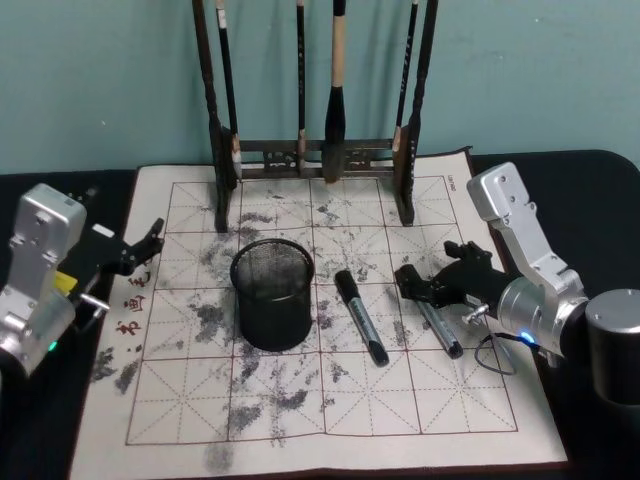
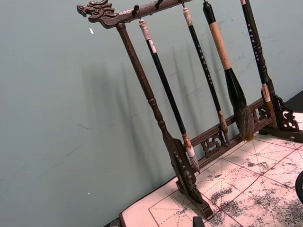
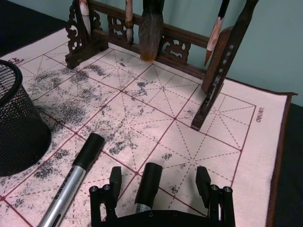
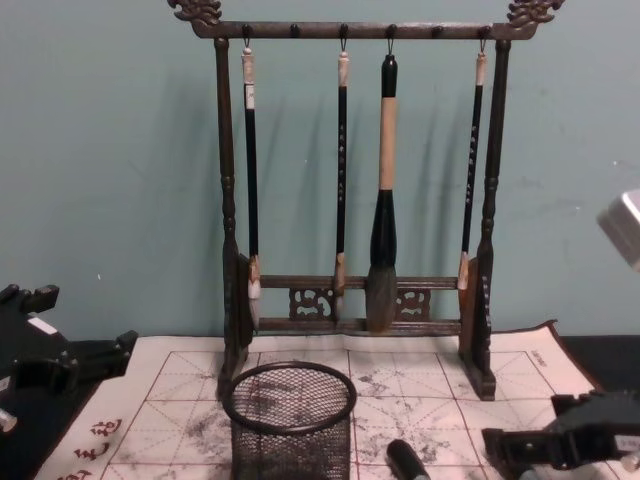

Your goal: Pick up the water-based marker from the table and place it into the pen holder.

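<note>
The pen holder [image 1: 272, 292], a black wire-mesh cup, stands upright in the middle of the ink-stained grid mat [image 1: 320, 400]; it also shows as pen holder [image 3: 19, 127] and pen holder [image 4: 290, 420]. Two grey markers with black caps lie to its right. One marker [image 1: 361, 318] lies free, also seen as marker [image 3: 71, 182]. The other marker [image 1: 438, 328] has its cap [image 3: 150, 182] between the spread fingers of my right gripper [image 1: 428, 272], which is open and low over it; right gripper [image 3: 158, 178]. My left gripper [image 1: 140, 250] rests open at the mat's left edge.
A tall dark wooden rack [image 1: 315, 150] with several hanging calligraphy brushes stands along the back of the mat, rack [image 4: 355, 250], in front of a teal wall. The mat lies on a black tabletop [image 1: 590, 190]. The mat's front squares have grey ink smudges too.
</note>
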